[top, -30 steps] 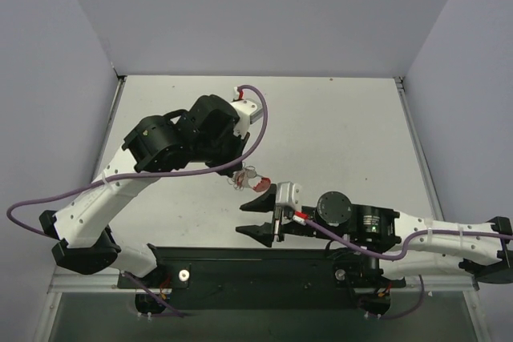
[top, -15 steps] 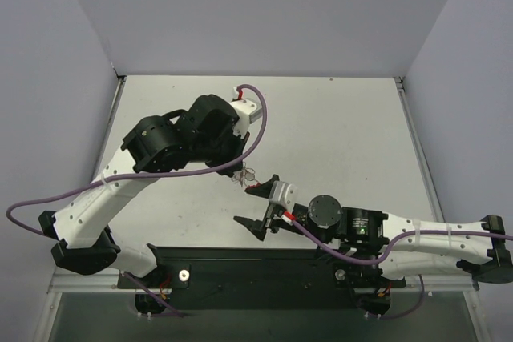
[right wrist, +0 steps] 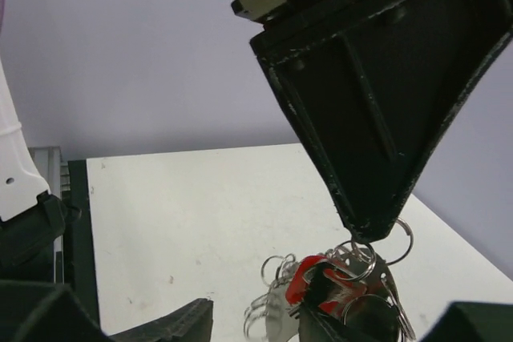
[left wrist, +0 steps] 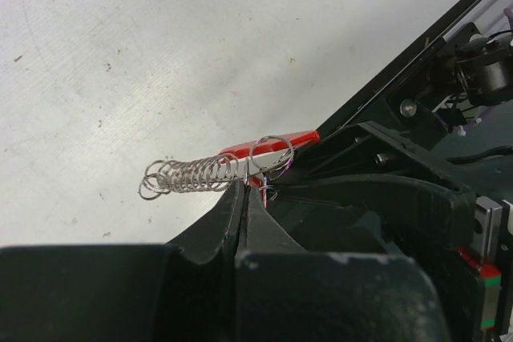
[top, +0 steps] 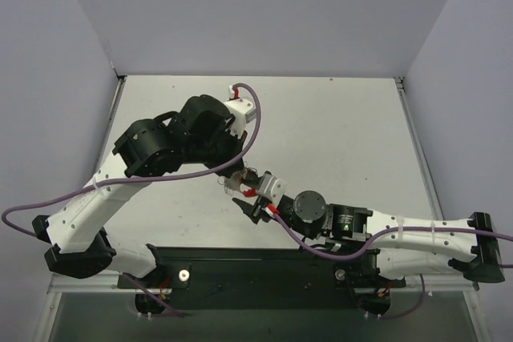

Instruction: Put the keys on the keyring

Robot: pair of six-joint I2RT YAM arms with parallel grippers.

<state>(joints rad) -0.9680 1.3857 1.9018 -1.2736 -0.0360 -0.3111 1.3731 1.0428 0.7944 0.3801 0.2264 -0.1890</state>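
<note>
Subject: the keyring [left wrist: 268,146], a red curved clip joined to a run of thin silver wire rings [left wrist: 183,175]. It hangs clear above the middle of the worktop [top: 337,134].

The keys cannot be told apart from the red clip in the hanging cluster.

The left gripper [left wrist: 244,194] reaches in from 10 o'clock. Its jaws are fully closed and pinch the keyring where the clip meets the rings. The clip points to 2 o'clock in its wrist view, and the rings trail to 9 o'clock.

The right gripper [top: 251,196] comes in from 4 o'clock. Its jaws stand partly apart on either side of the dangling cluster, and no clamp on anything is visible.

Handling judgement: the load is light. The clip is rigid and smooth, so it is likely to slip. The wire rings are springy, loose and prone to swinging and snagging. The flat flank of the clip offers the surest hold; the rings do not.
</note>
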